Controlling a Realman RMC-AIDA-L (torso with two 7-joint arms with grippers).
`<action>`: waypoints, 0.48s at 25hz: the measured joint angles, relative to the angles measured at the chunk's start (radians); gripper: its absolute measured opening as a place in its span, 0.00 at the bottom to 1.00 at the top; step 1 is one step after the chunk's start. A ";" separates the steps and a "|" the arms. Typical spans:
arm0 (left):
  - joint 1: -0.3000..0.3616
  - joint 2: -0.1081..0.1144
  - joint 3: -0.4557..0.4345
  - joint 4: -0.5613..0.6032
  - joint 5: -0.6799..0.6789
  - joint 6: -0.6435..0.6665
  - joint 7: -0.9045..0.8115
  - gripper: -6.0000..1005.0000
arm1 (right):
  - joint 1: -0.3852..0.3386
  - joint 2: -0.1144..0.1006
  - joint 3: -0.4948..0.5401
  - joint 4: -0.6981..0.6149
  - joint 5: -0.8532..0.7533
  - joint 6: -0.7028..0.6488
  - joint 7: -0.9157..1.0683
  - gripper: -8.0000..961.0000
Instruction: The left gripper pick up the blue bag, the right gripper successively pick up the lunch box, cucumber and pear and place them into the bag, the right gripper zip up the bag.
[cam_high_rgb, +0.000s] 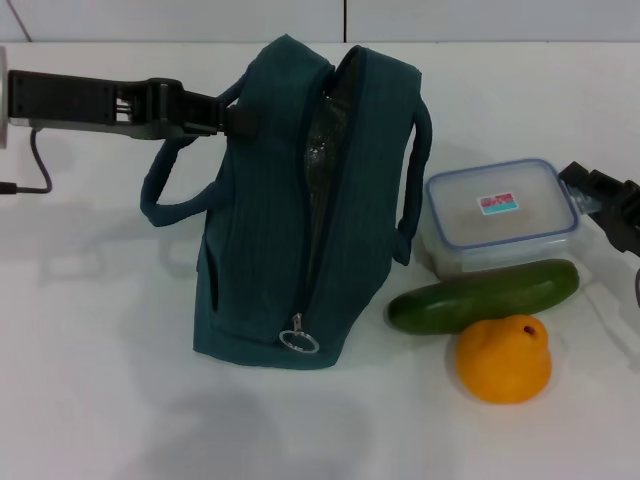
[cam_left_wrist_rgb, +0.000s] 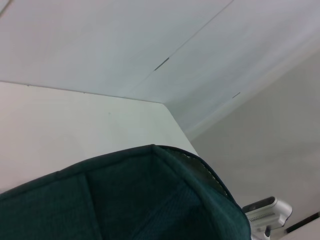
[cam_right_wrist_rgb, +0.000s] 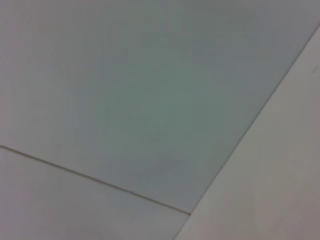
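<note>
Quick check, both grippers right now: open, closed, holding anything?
Left gripper: closed on the blue bag at its top edge.
Right gripper: beside the lunch box, holding nothing; partly open.

The blue bag (cam_high_rgb: 270, 250) is standing left of the lunch box (cam_high_rgb: 500, 215), with the cucumber (cam_high_rgb: 483, 297) lying just in front of the box and the pear (cam_high_rgb: 505, 358) sitting before the cucumber.

We see a white table (cam_high_rgb: 120, 400) under even light, soft shadows on it, backed by a pale panelled wall (cam_high_rgb: 200, 18) with thin dark seams.
</note>
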 joint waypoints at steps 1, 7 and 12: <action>0.000 0.000 0.000 0.000 0.000 0.000 0.000 0.08 | -0.001 0.000 -0.001 -0.001 0.000 -0.002 0.000 0.27; 0.000 0.000 0.000 -0.002 0.000 -0.001 0.000 0.08 | -0.006 0.000 -0.003 -0.009 -0.005 -0.018 0.000 0.17; 0.000 -0.001 0.000 -0.002 0.000 -0.001 0.000 0.08 | -0.007 -0.001 -0.004 -0.010 -0.008 -0.048 0.025 0.12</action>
